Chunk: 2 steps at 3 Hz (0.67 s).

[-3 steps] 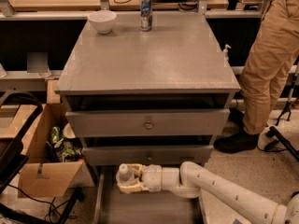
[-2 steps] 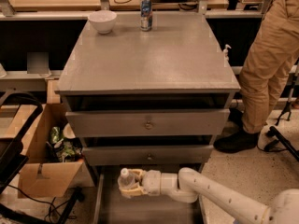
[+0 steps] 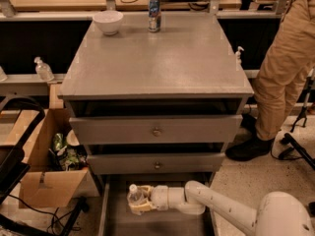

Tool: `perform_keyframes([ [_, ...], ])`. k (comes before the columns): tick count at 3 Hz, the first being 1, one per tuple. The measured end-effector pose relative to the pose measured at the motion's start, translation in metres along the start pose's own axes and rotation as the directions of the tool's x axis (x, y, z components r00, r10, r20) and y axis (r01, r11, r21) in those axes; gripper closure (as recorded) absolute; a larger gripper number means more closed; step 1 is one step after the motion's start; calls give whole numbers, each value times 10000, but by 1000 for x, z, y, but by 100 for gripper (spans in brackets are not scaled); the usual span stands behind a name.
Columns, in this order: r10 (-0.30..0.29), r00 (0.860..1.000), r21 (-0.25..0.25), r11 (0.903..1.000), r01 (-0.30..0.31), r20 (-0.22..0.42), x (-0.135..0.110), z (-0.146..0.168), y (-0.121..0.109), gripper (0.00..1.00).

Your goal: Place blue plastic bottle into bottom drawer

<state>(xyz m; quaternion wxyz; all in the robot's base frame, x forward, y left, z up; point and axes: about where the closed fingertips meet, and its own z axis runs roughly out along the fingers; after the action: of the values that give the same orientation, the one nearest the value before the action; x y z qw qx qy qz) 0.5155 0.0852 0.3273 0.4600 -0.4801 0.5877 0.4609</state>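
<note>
The blue plastic bottle (image 3: 135, 194), clear with a white cap, is held inside the open bottom drawer (image 3: 114, 219), near its left side and just above the grey floor. My gripper (image 3: 139, 200) is shut on the bottle, its cream fingers wrapped around the bottle's body. The white arm reaches in from the lower right. Most of the bottle below the cap is hidden by the fingers.
Two closed upper drawers with round knobs (image 3: 156, 131) sit above. On the cabinet top stand a white bowl (image 3: 108, 21) and a blue-and-silver can (image 3: 154, 14). A cardboard box (image 3: 47, 168) stands at left. A person's legs (image 3: 283, 77) stand at right.
The gripper with the bottle has moved lower and slightly right, deeper into the bottom drawer. A pump bottle now stands at the back left, where a grey object was.
</note>
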Motion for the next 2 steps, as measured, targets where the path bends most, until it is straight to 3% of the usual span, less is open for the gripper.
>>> perform_keyframes([
  [2,303,9995,-848,9960,-293,96,72,23,-19,100],
])
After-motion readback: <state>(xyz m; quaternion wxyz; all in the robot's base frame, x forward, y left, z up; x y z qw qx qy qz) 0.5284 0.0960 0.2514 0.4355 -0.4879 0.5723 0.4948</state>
